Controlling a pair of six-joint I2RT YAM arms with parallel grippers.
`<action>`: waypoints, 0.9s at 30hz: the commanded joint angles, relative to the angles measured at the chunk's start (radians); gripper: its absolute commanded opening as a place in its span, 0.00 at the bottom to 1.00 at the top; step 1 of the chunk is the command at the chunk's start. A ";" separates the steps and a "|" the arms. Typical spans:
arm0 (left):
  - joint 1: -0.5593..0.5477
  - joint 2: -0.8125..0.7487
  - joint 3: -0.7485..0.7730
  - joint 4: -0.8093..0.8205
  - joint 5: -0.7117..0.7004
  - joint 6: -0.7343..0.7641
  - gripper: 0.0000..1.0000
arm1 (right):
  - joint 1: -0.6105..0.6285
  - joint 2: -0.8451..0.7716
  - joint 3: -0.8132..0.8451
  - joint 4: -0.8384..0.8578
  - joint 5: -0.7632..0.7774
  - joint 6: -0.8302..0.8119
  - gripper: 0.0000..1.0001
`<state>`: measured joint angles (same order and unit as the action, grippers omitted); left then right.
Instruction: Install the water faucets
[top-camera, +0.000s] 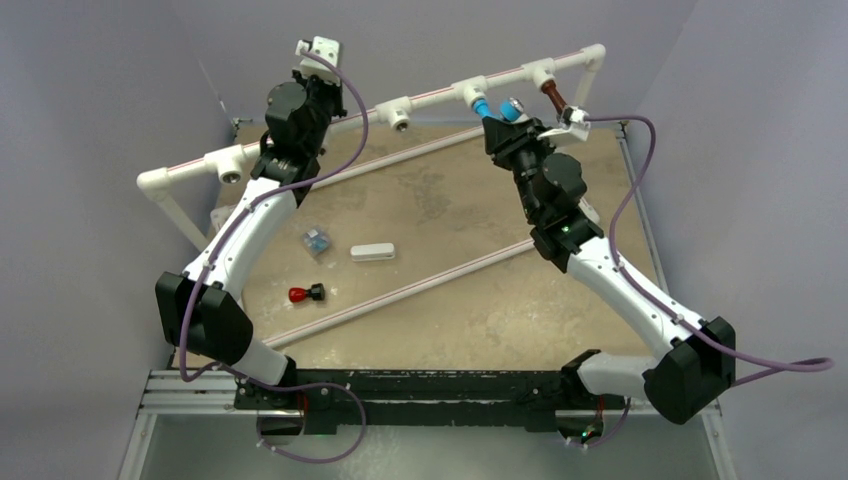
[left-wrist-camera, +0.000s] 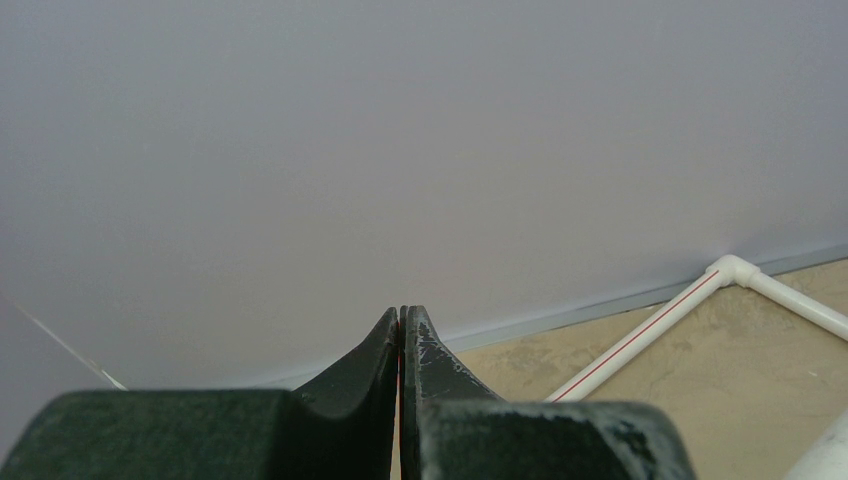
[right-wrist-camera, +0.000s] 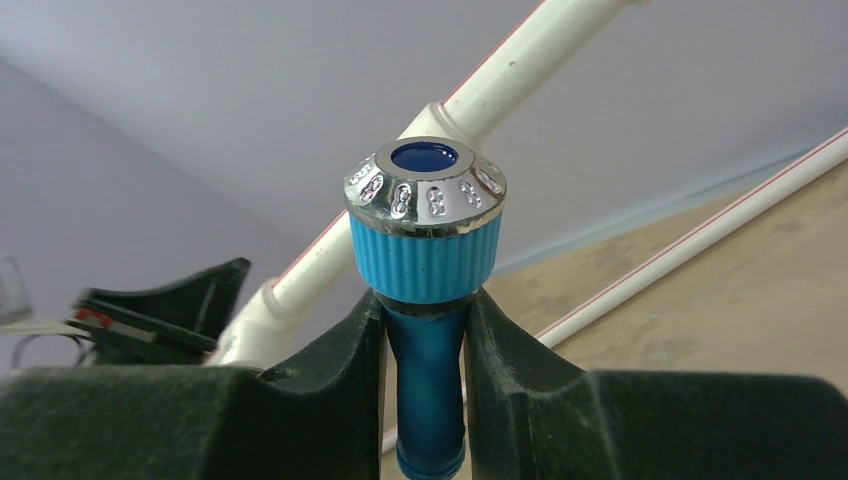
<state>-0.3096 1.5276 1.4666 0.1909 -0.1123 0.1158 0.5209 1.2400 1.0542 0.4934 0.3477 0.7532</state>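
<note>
The right hand (right-wrist-camera: 425, 300) is clamped on the stem of the blue faucet (right-wrist-camera: 425, 235), just under its silvery knob. It holds the faucet at a middle tee (top-camera: 470, 93) of the white pipe frame (top-camera: 430, 93); whether it is fully seated there I cannot tell. The brown faucet (top-camera: 552, 96) sits in the next tee towards the right corner, so that one looks done. The left hand (left-wrist-camera: 402, 318) is clenched on nothing, raised towards the wall. Two tees further left look unfilled, and a red-capped piece (top-camera: 305, 294) lies on the counter (top-camera: 450, 260), possibly work left.
</note>
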 joint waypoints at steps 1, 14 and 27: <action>-0.023 0.014 -0.038 -0.142 0.072 0.005 0.00 | -0.017 -0.005 -0.008 0.171 -0.110 0.347 0.00; -0.023 0.014 -0.038 -0.142 0.073 0.005 0.00 | -0.027 0.003 -0.061 0.294 -0.193 0.592 0.27; -0.023 0.024 -0.037 -0.143 0.071 0.006 0.00 | -0.045 -0.127 -0.166 0.131 -0.151 0.444 0.73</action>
<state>-0.3126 1.5272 1.4662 0.1783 -0.0967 0.1154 0.4831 1.1782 0.9138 0.6460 0.1905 1.2579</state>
